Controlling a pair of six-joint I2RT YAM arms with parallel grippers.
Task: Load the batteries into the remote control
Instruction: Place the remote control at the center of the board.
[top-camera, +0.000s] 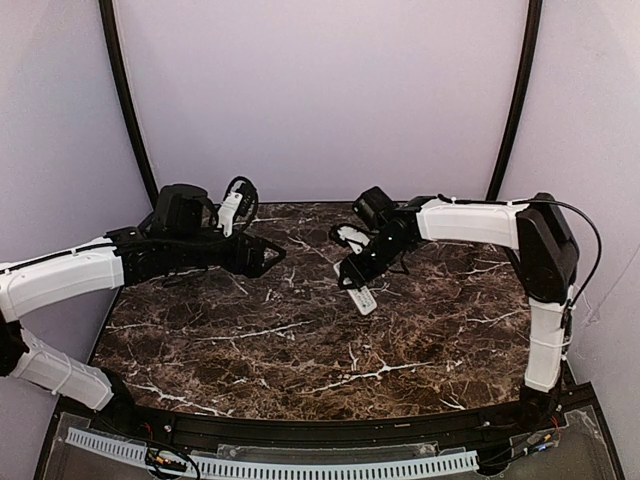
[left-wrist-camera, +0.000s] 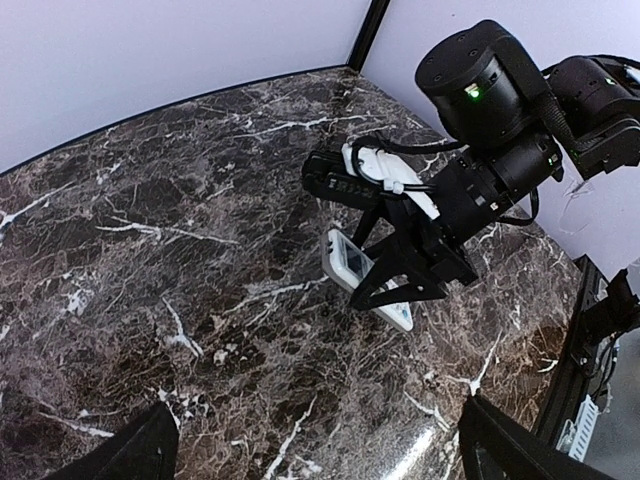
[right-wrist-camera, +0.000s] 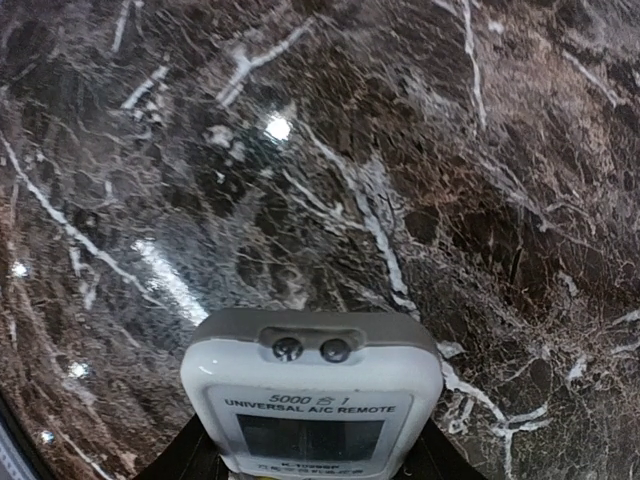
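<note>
My right gripper (top-camera: 358, 272) is shut on the white remote control (top-camera: 364, 300) and holds it slanted low over the dark marble table (top-camera: 300, 340), right of centre. In the right wrist view the remote control (right-wrist-camera: 310, 395) fills the bottom, screen side up, two small emitters at its front end, with a black finger (right-wrist-camera: 185, 455) on each side. The left wrist view shows the remote control (left-wrist-camera: 350, 262) clamped between the right arm's black fingers (left-wrist-camera: 405, 285). My left gripper (top-camera: 268, 255) hovers to the left of it, open and empty, its fingertips (left-wrist-camera: 135, 455) wide apart. The batteries are out of view.
Pale walls close the table in at the back and sides, with black frame posts (top-camera: 128, 110) at the back corners. A white slotted cable rail (top-camera: 300, 465) runs along the near edge. The right arm's wrist housing (left-wrist-camera: 490, 90) stands above the remote.
</note>
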